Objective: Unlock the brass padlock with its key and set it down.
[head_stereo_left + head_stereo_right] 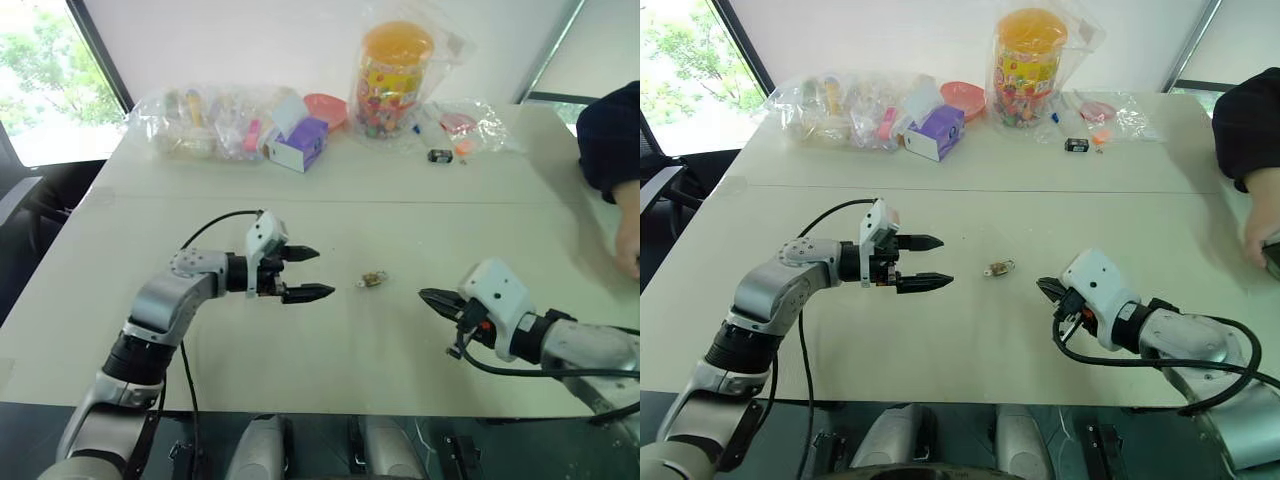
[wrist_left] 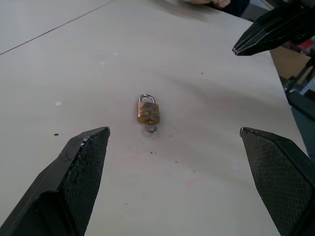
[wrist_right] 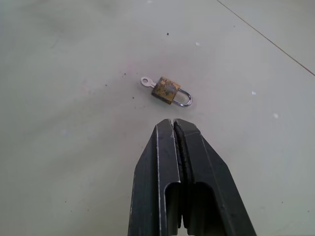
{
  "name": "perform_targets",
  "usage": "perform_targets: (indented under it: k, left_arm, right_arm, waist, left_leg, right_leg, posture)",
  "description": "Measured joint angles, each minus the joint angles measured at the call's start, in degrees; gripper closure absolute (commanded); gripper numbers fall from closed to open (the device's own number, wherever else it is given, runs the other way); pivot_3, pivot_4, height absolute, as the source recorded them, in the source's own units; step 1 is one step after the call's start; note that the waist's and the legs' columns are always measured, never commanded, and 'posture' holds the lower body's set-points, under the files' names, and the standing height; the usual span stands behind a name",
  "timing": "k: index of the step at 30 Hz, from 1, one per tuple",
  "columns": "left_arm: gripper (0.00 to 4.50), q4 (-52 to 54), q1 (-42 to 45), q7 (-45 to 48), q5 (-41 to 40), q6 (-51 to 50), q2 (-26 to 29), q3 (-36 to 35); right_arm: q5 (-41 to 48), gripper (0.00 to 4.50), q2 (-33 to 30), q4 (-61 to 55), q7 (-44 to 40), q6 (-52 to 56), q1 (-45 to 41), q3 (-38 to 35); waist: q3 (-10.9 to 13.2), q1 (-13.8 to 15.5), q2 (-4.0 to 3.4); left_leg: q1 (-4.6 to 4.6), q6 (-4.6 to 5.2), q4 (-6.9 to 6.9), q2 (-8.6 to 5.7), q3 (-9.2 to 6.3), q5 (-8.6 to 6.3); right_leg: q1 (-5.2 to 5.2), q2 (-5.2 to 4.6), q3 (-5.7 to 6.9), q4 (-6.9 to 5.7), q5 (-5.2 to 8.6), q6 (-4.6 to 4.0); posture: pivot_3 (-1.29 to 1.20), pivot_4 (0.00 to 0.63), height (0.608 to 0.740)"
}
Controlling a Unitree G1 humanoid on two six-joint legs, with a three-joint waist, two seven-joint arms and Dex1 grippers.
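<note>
The pale table [image 1: 400, 350] carries clutter pushed to its far edge, a candy jar [image 1: 393, 72] and bagged odds and ends [image 1: 215, 122], probably to keep the working middle bare. The left gripper [image 1: 304, 273] hangs over that middle with fingers spread wide, aimed sideways toward the lock as if ready to take it. The right gripper [image 1: 433, 298], fingers pressed together and holding nothing, faces it from the other side. Between them the brass padlock [image 2: 148, 112] lies flat on the table, shackle seemingly closed, the key [image 3: 147, 81] sticking out of its base.
</note>
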State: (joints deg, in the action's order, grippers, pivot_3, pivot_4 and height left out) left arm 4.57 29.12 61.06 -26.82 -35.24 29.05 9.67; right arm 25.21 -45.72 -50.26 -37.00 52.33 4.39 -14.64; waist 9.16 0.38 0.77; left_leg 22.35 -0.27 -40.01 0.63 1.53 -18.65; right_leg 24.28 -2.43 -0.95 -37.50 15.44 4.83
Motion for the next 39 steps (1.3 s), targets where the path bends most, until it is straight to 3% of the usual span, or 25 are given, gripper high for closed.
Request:
perform_targets:
  k: [23, 30, 33, 39]
  left_arm:
    - [0.1, 1.9, 0.2, 4.4, -2.1, -3.2, 2.5, 0.4]
    - [0.1, 2.2, -0.2, 4.9, -2.0, -3.2, 3.4, 0.7]
    - [0.0, 2.2, -0.2, 4.8, -1.6, -2.9, 3.3, 0.9]
    - [0.0, 2.2, -0.6, 4.7, -0.4, -1.7, 4.1, 0.9]
  right_arm:
    - [3.1, 4.5, -4.8, 1.1, -0.6, -0.6, -4.6, 1.4]
    - [1.6, 4.5, -5.6, 4.7, -1.9, -4.5, -6.9, 6.2]
    - [-0.2, 3.6, -6.0, 8.7, -3.6, -7.9, -10.1, 8.8]
    - [-3.3, 0.35, -5.7, 17.9, -7.7, -13.3, -15.2, 16.5]
  waist:
    - [0.0, 0.2, 0.01]
    - [0.0, 0.2, 0.01]
    - [0.0, 0.1, 0.01]
    - [0.0, 0.1, 0.01]
  left_leg:
    - [0.02, 0.0, -0.01, 0.0, 0.0, 0.0]
    - [0.02, 0.0, -0.03, 0.0, 0.01, 0.0]
    - [0.01, 0.0, -0.02, 0.0, 0.01, 0.0]
    - [0.02, 0.0, -0.05, 0.0, 0.03, 0.0]
  right_leg:
    - [0.0, -0.01, -0.02, 0.02, 0.0, 0.0]
    - [0.0, -0.02, -0.02, 0.02, 0.0, 0.0]
    - [0.0, -0.01, -0.01, 0.01, 0.0, 0.0]
    - [0.01, -0.02, -0.02, 0.01, 0.0, 0.0]
  posture:
    - [0.0, 0.15, 0.735]
    - [0.0, 0.15, 0.735]
    - [0.0, 0.15, 0.735]
    - [0.0, 0.15, 0.735]
